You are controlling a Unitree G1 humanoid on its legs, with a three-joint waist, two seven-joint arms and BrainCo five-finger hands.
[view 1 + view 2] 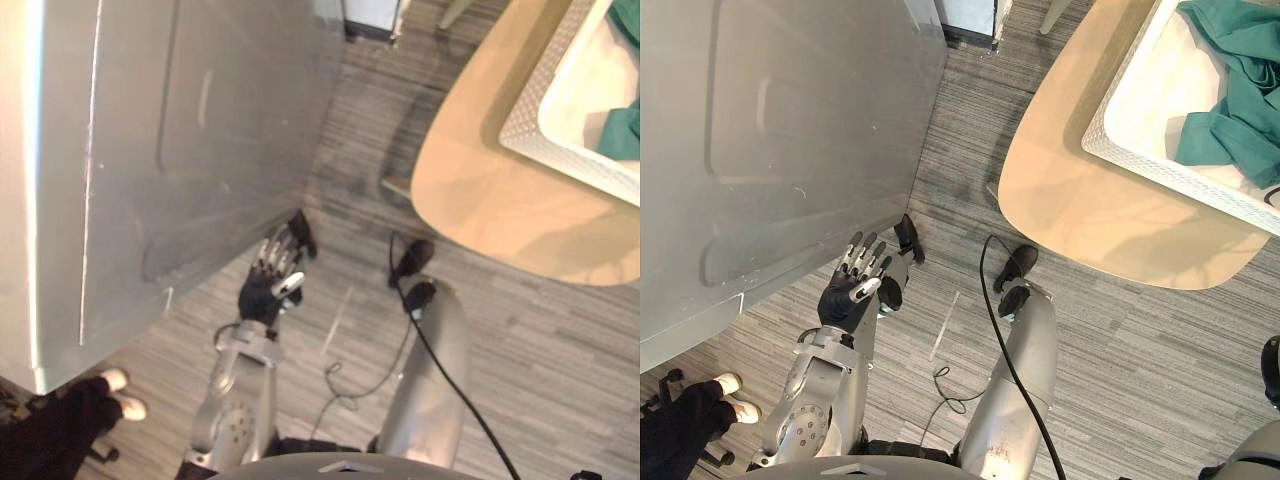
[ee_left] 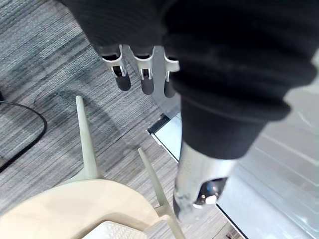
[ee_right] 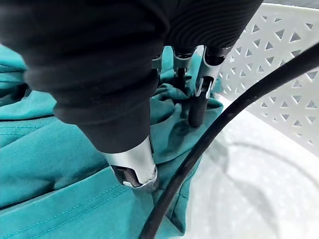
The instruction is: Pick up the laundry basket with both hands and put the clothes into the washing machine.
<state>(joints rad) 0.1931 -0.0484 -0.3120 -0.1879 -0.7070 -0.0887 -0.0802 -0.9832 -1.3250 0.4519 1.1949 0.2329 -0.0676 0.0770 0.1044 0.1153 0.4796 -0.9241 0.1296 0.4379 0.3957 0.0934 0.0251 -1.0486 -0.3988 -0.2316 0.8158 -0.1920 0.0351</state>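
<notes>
We bring our right hand to the clothes in the basket.
Left eye view: our left hand (image 1: pixel 268 292) hangs low beside the washing machine (image 1: pixel 180 150), well apart from the basket (image 1: pixel 560 150) on the chair (image 1: pixel 480 200). We judge it can stay there while the other grips the clothes. Right eye view: the clothes (image 1: pixel 1240 110) lie in the basket. Left wrist view: its fingers (image 2: pixel 144 82) hang straight and empty. Right wrist view: our right hand (image 3: pixel 114 89) is inside the basket, fingers straight, thumb apart, tips touching the clothes, unclamped.

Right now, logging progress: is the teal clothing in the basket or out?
In: the teal clothing lies bunched inside the white basket on the chair.
</notes>
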